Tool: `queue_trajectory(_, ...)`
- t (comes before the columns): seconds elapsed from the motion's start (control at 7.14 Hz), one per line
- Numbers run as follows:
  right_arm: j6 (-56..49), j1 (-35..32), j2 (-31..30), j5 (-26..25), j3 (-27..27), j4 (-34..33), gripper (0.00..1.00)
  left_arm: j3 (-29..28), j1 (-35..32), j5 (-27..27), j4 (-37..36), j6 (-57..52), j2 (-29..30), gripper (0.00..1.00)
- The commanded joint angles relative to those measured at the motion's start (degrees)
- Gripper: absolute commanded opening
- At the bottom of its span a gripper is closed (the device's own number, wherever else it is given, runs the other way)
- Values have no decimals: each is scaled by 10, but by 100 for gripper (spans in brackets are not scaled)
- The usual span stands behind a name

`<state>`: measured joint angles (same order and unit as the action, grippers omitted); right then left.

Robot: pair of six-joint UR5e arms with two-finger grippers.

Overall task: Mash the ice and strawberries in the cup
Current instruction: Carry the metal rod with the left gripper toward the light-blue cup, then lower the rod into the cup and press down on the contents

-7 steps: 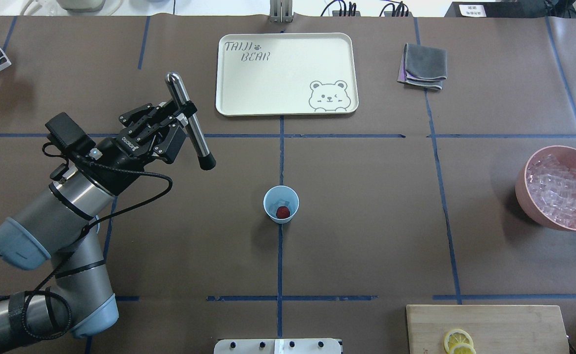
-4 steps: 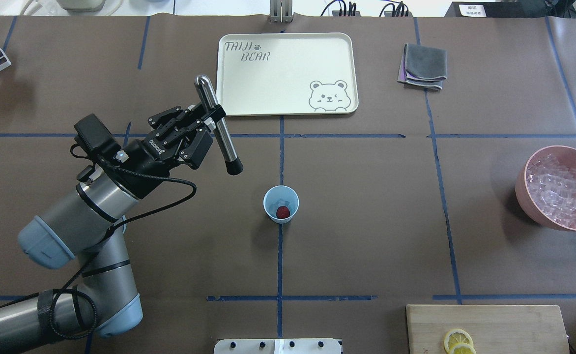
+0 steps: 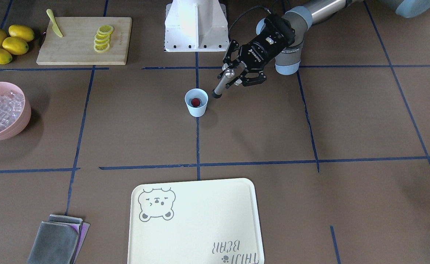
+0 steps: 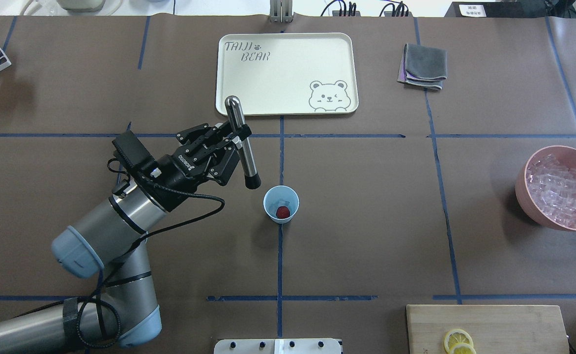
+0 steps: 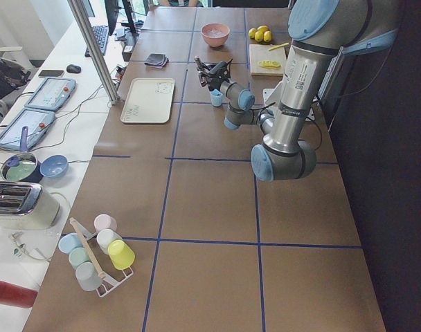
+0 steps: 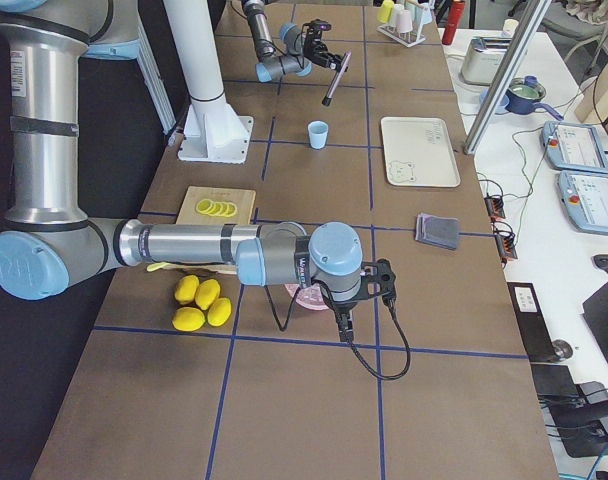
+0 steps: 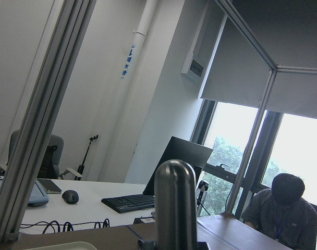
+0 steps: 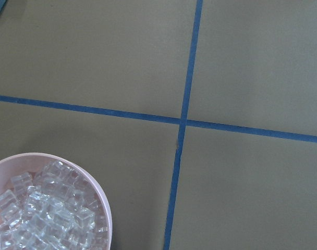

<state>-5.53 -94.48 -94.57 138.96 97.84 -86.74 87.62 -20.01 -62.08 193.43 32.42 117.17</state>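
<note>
One move short of mashing: clamps muddler (image 4: 246,163) in left gripper (image 4: 236,135), tip tilted just beside cup (image 3: 196,110) to reach strawberry (image 4: 282,212) and ice (image 4: 281,202) inside; cannot tell state of right gripper (image 6: 342,315)

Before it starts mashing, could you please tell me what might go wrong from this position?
1. The muddler in the left tool is tilted, its tip off to the side of the cup; lowered like this, it could clip the rim and topple it.
2. Nothing braces the cup; pressing on the strawberry and ice might slide it.
</note>
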Motion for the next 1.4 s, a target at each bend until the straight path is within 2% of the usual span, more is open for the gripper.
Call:
queue_trajectory(0.0,0,0,0,0,-1,-1,99,-9,23,16,-2,-10,14,0)
queue_trajectory(0.42,0,0,1,0,-4,-1,99,-59,23,25,0,-10,44,0)
queue_trajectory(1.26,0,0,1,0,-7,-2,99,-94,32,40,4,-10,61,0)
